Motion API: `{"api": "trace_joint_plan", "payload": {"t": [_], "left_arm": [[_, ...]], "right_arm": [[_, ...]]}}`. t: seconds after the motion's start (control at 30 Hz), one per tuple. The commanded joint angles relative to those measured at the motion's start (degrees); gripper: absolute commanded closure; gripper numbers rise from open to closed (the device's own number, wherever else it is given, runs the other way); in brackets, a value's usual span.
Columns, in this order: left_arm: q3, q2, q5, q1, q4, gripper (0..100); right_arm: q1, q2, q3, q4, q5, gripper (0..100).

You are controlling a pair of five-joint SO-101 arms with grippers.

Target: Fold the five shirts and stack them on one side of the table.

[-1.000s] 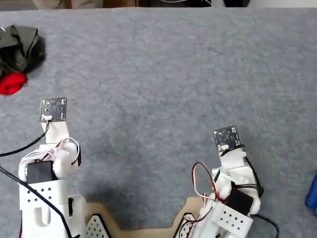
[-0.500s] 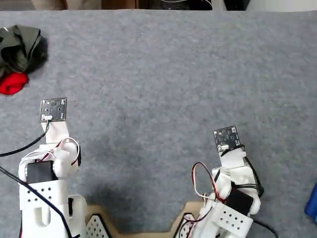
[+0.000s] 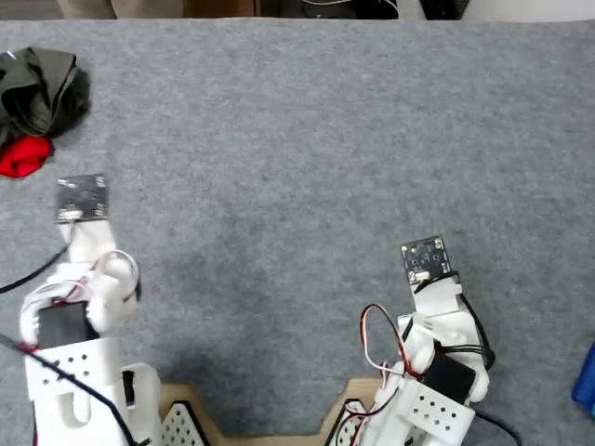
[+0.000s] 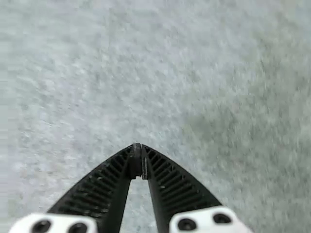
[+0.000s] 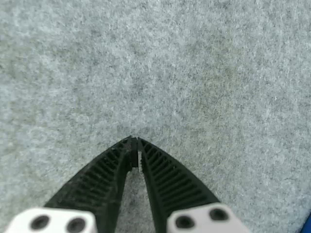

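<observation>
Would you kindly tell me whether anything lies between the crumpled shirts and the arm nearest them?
Nothing visible does. In the high view, bare grey felt table lies between the nearer arm and the olive shirt, which is bunched beside a red shirt at a far corner.

Light: bright, even, diffuse across grey worktop [image 3: 307, 139]. Shadows: soft dark patch at near edge beside left arm [image 3: 74, 325]; faint smudge beside dark shirt pile [image 3: 37, 84] at far left corner; dim patch beside left end effector [image 4: 137, 162].
</observation>
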Motion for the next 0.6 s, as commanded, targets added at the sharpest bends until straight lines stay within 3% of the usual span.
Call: {"api": "trace_joint_plan", "payload": {"t": [0.0,0.23,0.43,0.57], "left_arm": [[-7.3,0.0,-0.3,-11.3,-0.8,98],[-17.8,12.6,-12.1,-28.8,-0.7,98],[-35.9,38.3,-9.8,-40.8,-0.2,98],[-49.3,56.3,-9.1,-45.2,2.7,98]], "right_arm": [[-0.5,-6.2,0.2,1.6,0.7,99.2],[-1.5,-6.0,0.2,1.5,0.8,99.2],[-3.6,-6.1,0.2,1.5,0.8,99.2],[-3.9,-6.1,0.2,1.5,0.7,99.2]]}}
